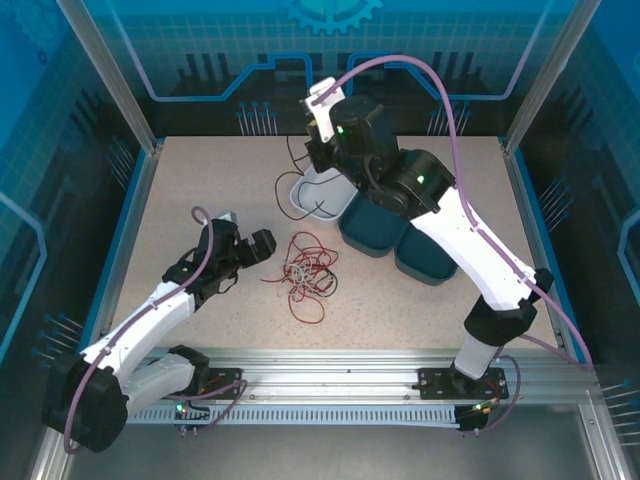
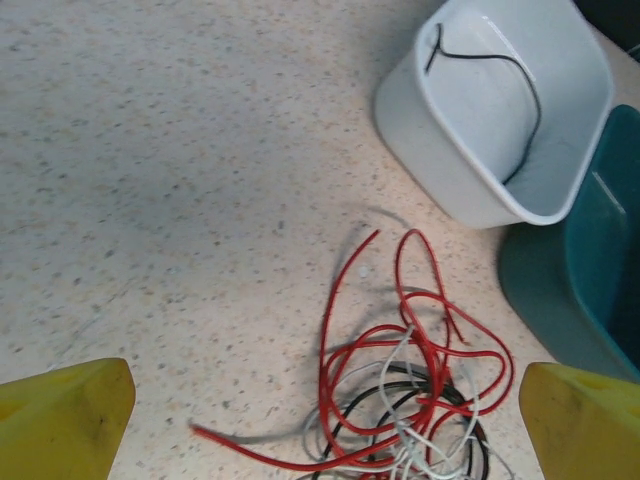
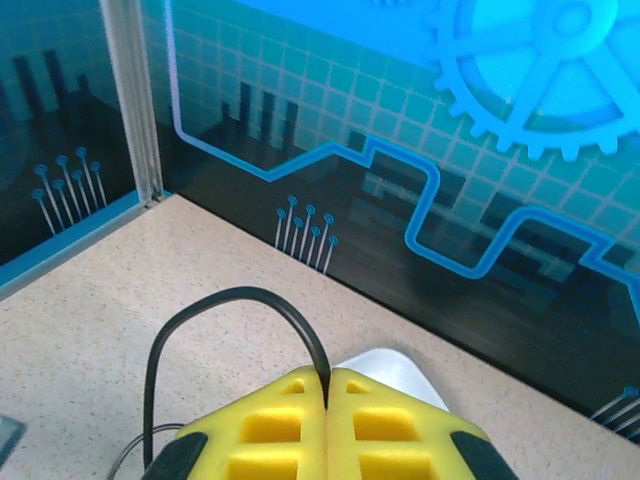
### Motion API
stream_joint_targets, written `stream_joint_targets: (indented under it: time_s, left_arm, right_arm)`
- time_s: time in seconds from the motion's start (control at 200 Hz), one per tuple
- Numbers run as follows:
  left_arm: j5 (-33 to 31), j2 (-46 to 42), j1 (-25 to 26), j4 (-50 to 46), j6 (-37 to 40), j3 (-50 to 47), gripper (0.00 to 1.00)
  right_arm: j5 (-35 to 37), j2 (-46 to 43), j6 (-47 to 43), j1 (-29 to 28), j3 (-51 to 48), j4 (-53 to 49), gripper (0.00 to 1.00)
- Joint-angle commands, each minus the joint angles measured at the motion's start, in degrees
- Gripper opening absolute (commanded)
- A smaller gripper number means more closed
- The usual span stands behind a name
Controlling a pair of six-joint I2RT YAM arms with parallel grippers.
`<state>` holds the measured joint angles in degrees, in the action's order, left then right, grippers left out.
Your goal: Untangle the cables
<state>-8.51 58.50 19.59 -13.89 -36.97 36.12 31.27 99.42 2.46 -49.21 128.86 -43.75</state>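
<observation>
The cables [image 1: 305, 275] lie in a loose tangle of red, black and white wires in the middle of the table. The left wrist view has this tangle [image 2: 410, 390] low and right of centre. My left gripper [image 1: 260, 246] hovers just left of it, open, its yellow fingers [image 2: 62, 420] wide apart with nothing between them. My right gripper [image 1: 318, 122] is raised at the back over the white bin [image 1: 300, 195]. It is shut [image 3: 327, 385] on a black cable [image 3: 215, 298] that arches up from its tips. The same black cable [image 2: 522, 90] trails down into the bin.
The white bin [image 2: 420, 130] stands behind the tangle. Two dark teal bins [image 1: 372, 230] [image 1: 425, 258] sit to its right, and one teal bin's edge [image 2: 590, 290] appears near my left gripper. Blue walls and metal posts ring the speckled table [image 1: 200, 190].
</observation>
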Motion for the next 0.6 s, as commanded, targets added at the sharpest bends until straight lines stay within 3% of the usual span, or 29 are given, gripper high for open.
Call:
stream_joint_targets:
  time_s: [0.0,0.27,0.595]
  left_arm:
    - [-2.97,-1.53,-0.61,-2.72,-0.75,-0.52,0.99]
    - [-3.4,-2.16,-0.8,-3.78,0.11,-0.43,0.99]
    - [-3.38,-2.34,-0.96,-4.29,0.91,-0.52,0.99]
  right_arm:
    - [-3.76,1.4,4.37,4.19,1.94,-2.25,0.0]
    - [-11.3,6.36,10.96,13.28,0.77,-3.01,0.0]
    - [-18.86,14.82,16.59,19.81,1.37,-2.78,0.0]
